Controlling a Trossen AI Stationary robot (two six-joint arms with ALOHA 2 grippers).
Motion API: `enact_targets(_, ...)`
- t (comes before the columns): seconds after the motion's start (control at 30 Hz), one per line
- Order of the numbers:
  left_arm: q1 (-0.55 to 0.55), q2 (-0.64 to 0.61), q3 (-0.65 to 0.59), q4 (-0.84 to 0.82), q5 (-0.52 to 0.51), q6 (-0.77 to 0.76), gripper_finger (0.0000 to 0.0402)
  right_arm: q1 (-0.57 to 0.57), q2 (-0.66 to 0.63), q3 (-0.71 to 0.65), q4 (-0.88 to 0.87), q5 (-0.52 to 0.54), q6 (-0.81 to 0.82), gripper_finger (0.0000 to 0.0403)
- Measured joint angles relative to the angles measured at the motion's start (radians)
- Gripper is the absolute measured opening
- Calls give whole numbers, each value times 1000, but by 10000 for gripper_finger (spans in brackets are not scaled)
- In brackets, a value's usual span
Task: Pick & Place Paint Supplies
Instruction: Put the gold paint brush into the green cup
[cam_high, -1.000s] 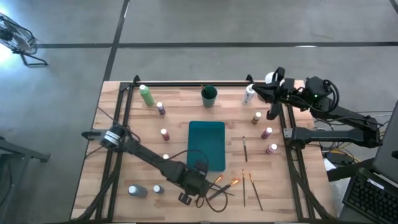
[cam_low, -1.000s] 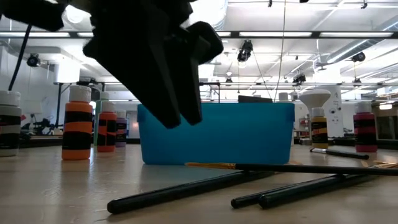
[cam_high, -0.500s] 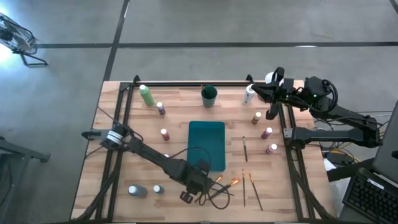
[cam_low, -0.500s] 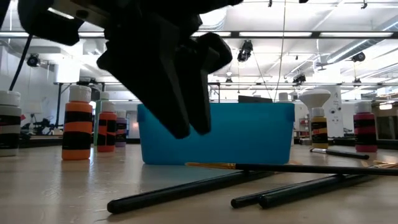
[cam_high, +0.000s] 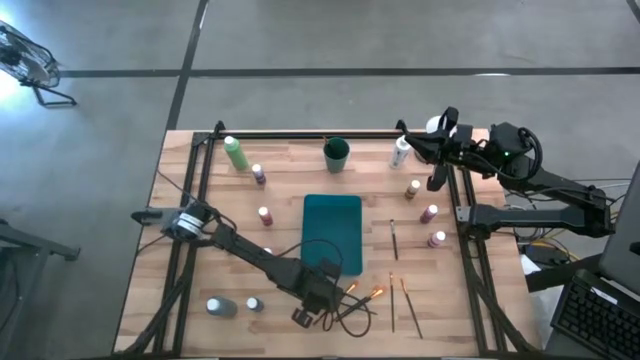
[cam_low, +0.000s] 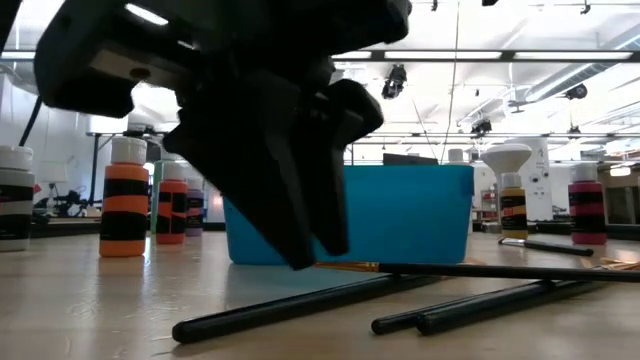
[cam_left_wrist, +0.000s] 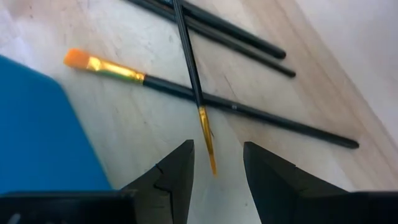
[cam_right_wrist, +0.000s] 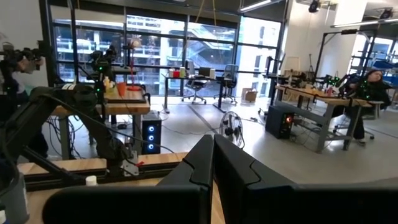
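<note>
The left claw (cam_left_wrist: 214, 180) hangs open just above the desk (cam_high: 290, 200), fingers astride the gold tip of a thin brush (cam_left_wrist: 193, 68). That brush lies across an orange-bristled brush (cam_left_wrist: 205, 98), beside the teal tray (cam_high: 332, 232). More brushes (cam_high: 405, 305) and paint bottles (cam_high: 430, 213) are scattered around. The right claw (cam_right_wrist: 212, 163) waits closed, empty, at the desk's far right corner.

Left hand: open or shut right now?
Open. In the left wrist view the left hand shows a clear gap between its fingers, empty, hanging over the thin brush tip on the table.
</note>
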Motion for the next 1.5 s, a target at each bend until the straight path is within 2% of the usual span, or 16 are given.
enact_targets(0.73,13,32,-1,16,14,-16,140,0,0,0,-2,-1,0,8)
enact_targets(0.83,13,32,-1,15,15,-16,122,0,0,0,-2,-1,0,8)
enact_targets(1.2,15,34,-1,16,-15,-16,12,0,0,0,-3,-1,0,8)
enact_targets(1.5,18,31,35,-37,-52,-31,5,0,0,0,-4,-2,0,8)
